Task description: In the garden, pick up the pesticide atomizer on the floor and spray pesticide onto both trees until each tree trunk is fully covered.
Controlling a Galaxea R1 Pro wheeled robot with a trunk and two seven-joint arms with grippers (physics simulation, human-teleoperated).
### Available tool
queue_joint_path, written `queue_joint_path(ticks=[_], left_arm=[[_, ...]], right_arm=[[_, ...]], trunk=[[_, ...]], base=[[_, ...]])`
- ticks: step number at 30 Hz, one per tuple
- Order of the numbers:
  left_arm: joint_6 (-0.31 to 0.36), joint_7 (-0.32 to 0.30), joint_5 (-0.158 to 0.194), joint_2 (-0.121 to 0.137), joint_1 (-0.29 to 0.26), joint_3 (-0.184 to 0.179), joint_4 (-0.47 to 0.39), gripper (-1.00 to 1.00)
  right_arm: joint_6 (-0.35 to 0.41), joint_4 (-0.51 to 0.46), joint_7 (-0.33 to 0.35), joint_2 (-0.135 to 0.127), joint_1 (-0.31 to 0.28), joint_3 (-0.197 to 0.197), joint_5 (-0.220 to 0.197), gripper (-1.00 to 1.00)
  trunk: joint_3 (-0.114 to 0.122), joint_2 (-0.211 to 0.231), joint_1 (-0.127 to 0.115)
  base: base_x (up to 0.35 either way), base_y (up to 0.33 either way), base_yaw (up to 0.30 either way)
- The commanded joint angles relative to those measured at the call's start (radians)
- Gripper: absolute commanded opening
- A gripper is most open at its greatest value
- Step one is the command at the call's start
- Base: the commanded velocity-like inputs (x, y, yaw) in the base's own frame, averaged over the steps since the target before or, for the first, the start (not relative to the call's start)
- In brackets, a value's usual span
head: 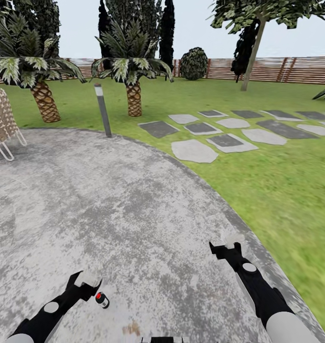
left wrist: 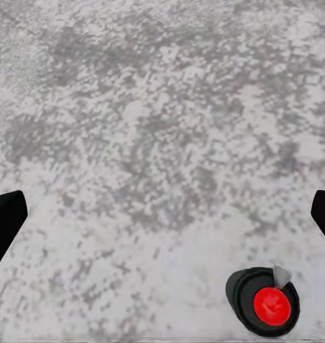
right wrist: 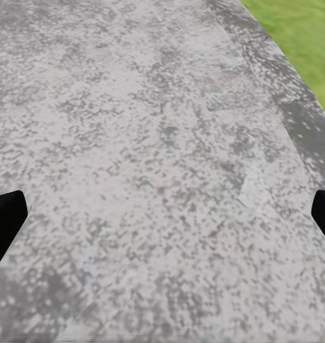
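1. Grey mottled concrete paving (head: 110, 200) forms a rounded patio under both arms; green grass lawn (head: 276, 181) borders it on the right and far side, with flat grey stepping stones (head: 219, 138) crossing the lawn.
2. Small black canister with a red round top, taken to be the pesticide atomizer (head: 102, 300), stands on the paving near the robot, just to the right of the left gripper (head: 86, 278). In the left wrist view the atomizer (left wrist: 266, 300) sits off to one side of the gap between the fingers, not between them.
3. Left gripper: jaws spread wide, holding nothing; fingertips (left wrist: 5, 218) show dark at the frame edges over bare paving.
4. Right gripper (head: 229, 240): jaws likewise released and empty, hovering over paving near the patio's right edge.
5. 1 tall tree with a thin pale bare trunk (head: 252, 52) stands far right on the lawn by the brown slatted wooden fence (head: 276, 69). 2 short palms with scaly trunks (head: 133, 97) stand far left; a slim grey lamp post (head: 103, 109) is between them.
6. Progress, judged: nothing completed. Atomizer not yet grasped; pickup, the drive to the trees and spraying of 2 trunks all remain. A second tree is in view.
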Motion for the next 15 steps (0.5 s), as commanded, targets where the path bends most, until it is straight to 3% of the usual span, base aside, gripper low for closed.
queue_joint_path(ticks=[1, 15], left_arm=[[-0.008, -0.007, -0.008, 0.000, -0.001, 0.009, 0.002, 1.00], [-0.016, -0.007, -0.010, -0.001, -0.001, 0.009, 0.003, 1.00]], right_arm=[[0.001, -0.001, 0.001, 0.000, 0.000, 0.001, 0.006, 1.00], [0.003, -0.006, 0.001, -0.001, 0.000, -0.004, 0.006, 1.00]], trunk=[[-0.006, -0.001, 0.000], [-0.079, -0.004, 0.006]], base=[[0.000, 0.000, 0.109], [0.000, 0.000, 0.092]])
